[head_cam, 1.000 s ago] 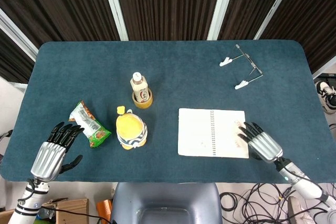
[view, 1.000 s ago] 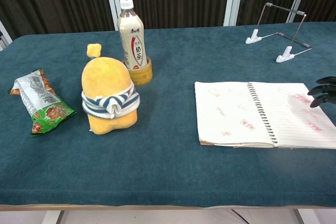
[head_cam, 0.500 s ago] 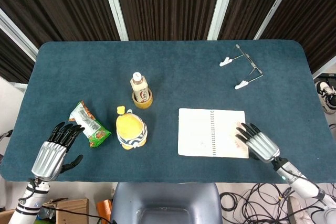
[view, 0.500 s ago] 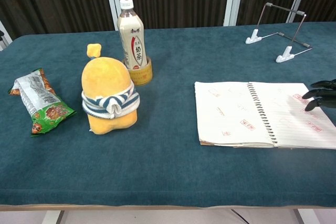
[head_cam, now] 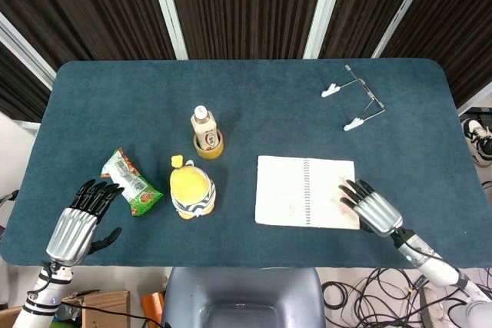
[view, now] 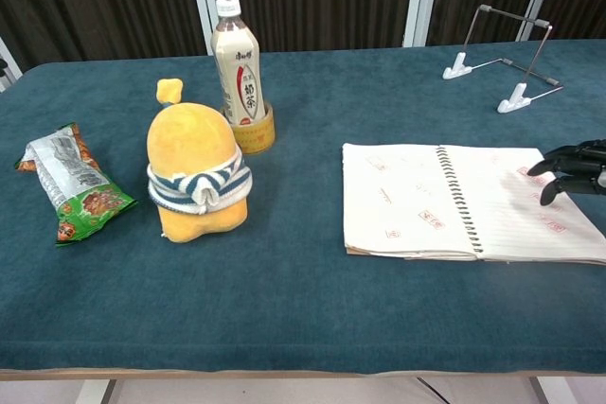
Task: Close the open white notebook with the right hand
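Right robot hand (head_cam: 367, 207) lies at the right edge of the open white spiral-bound notebook (head_cam: 305, 202), fingers spread and extended, dark fingertips (view: 550, 166) resting on the right-hand page; nothing pinched or lifted. Change against the frames of a second ago: the notebook has slid leftward on the dark blue-green felt surface (head_cam: 254, 105), and the right robot hand has travelled left with it. Both pages are flat as before, spiral binding running near to far down the middle, no page raised. Judgement: the fingers are dragging the book rather than getting under the page edge, so closing has not started; the next move probably calls for hooking the outer right edge and sweeping it over the spiral to the left. Risk: further pushing only shifts the book toward the yellow plush toy with a striped band (head_cam: 191, 190), which stands well apart to its left. Notebook position now: near-right part of the surface. Beyond it, a white-capped drink bottle in a tan ring holder (head_cam: 205, 133) stands far-left of the book, a green snack packet (head_cam: 129, 183) lies further left, and a wire stand with white feet (head_cam: 355, 99) sits at far right. Left robot hand (head_cam: 80, 220) rests at the near-left corner, fingers spread, holding nothing.
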Tool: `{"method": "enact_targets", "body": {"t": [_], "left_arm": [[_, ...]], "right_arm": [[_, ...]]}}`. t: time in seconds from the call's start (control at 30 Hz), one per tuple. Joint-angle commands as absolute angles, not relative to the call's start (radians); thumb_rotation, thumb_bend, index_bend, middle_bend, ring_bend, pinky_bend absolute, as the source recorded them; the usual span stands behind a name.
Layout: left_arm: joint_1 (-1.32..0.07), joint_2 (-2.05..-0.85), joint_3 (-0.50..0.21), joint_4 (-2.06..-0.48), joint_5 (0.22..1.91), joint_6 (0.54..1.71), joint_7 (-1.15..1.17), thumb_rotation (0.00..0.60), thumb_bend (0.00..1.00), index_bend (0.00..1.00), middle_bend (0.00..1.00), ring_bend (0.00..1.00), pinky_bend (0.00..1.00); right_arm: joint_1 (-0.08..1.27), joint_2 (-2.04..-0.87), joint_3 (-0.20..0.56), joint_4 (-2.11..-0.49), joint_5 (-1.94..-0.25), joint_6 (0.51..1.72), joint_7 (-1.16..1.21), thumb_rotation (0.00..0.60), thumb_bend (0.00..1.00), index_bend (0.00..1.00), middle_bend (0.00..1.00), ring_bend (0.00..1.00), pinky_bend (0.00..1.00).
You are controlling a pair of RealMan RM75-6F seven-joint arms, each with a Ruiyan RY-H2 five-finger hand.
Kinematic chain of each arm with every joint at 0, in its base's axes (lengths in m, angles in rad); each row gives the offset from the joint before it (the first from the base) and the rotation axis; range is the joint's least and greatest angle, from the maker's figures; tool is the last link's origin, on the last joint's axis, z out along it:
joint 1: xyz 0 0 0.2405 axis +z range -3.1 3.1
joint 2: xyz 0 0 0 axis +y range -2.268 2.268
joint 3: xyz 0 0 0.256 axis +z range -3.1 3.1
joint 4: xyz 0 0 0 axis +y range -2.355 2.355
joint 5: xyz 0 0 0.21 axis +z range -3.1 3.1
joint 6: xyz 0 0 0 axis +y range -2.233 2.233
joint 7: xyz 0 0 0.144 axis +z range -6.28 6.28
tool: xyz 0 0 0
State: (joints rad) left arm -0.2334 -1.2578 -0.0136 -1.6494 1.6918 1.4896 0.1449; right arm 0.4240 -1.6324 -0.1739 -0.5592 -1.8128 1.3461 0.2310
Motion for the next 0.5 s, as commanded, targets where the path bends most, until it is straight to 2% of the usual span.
{"method": "enact_targets", "body": {"t": [0.03, 0.3, 0.5], "left_arm": [[-0.233, -1.258, -0.014, -1.649, 1.692, 1.490, 0.144, 0.600, 0.24, 0.19, 0.18, 0.12, 0.11], [-0.230, -1.256, -0.012, -1.648, 1.696, 1.495, 0.137, 0.600, 0.24, 0.19, 0.18, 0.12, 0.11], [-0.229, -1.255, -0.010, -1.647, 1.699, 1.497, 0.130, 0.600, 0.24, 0.19, 0.18, 0.12, 0.11]], "right_arm": [[0.427, -1.640, -0.171, -0.549, -1.810, 1.355, 0.240, 0.600, 0.24, 0.32, 0.13, 0.07, 0.17], [0.451, -1.669, -0.150, -0.523, -1.804, 1.392, 0.267, 0.600, 0.25, 0.35, 0.14, 0.08, 0.17], [0.468, -1.723, -0.146, -0.485, -1.814, 1.430, 0.290, 0.600, 0.37, 0.42, 0.19, 0.13, 0.20]]}}
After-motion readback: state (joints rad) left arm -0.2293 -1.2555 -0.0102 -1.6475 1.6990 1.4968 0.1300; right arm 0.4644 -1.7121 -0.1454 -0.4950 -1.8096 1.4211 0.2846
